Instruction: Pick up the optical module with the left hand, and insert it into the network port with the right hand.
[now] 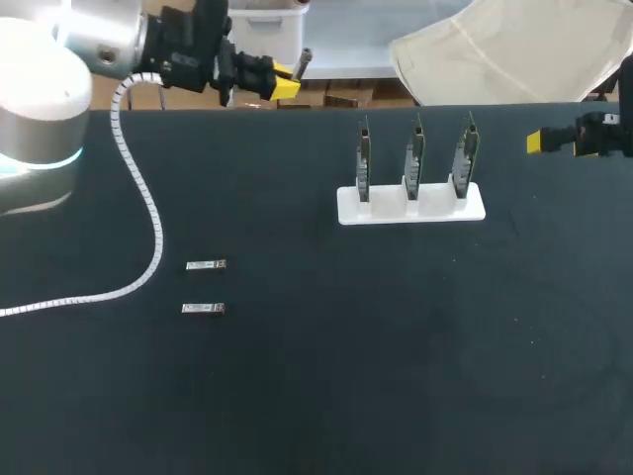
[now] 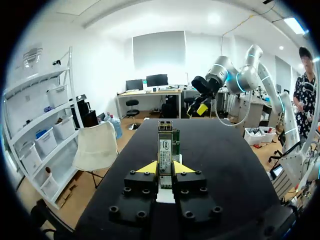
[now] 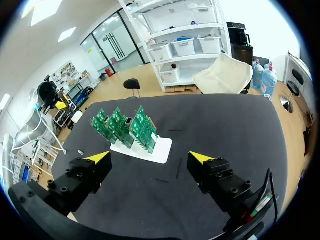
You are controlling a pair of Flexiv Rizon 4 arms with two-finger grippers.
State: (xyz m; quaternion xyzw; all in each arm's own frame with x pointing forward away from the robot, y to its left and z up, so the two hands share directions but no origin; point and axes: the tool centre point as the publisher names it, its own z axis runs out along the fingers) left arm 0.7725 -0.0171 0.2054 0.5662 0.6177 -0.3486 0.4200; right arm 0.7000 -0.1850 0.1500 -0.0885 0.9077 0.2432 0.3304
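Optical module (image 2: 165, 152) sits clamped between left fingers (image 2: 146, 168).

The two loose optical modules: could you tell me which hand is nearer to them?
Left. The left hand hangs at the far edge behind the loose modules; the right hand is across the table, beyond the white stand.
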